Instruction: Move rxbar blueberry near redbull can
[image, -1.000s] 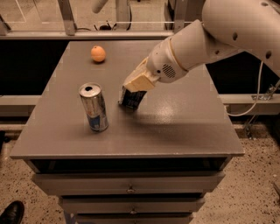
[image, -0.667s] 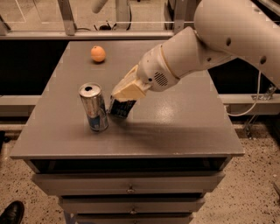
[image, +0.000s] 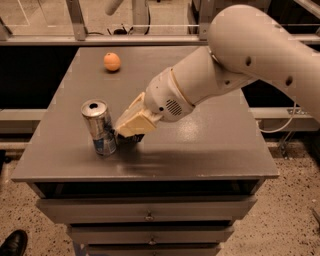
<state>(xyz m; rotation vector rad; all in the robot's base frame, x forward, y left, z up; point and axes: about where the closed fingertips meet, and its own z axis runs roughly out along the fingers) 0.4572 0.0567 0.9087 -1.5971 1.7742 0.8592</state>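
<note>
The redbull can (image: 99, 128), silver with blue patches and a pull-tab top, stands upright at the front left of the grey table (image: 210, 150). My gripper (image: 128, 134) with cream fingers is low over the table, just right of the can. It is letting go of the rxbar blueberry (image: 133, 139), of which only a dark sliver shows under the fingers, right beside the can. Whether the bar touches the table or the can I cannot tell.
A round orange fruit (image: 112, 62) lies at the back left of the table. My white arm (image: 235, 60) reaches in from the upper right. Drawers are below the table top. A dark shoe (image: 14, 243) is on the floor at the lower left.
My gripper has moved left and down with the rxbar blueberry, from the table's middle to right beside the redbull can. The can has moved a little left and toward the front; the orange has not moved.
</note>
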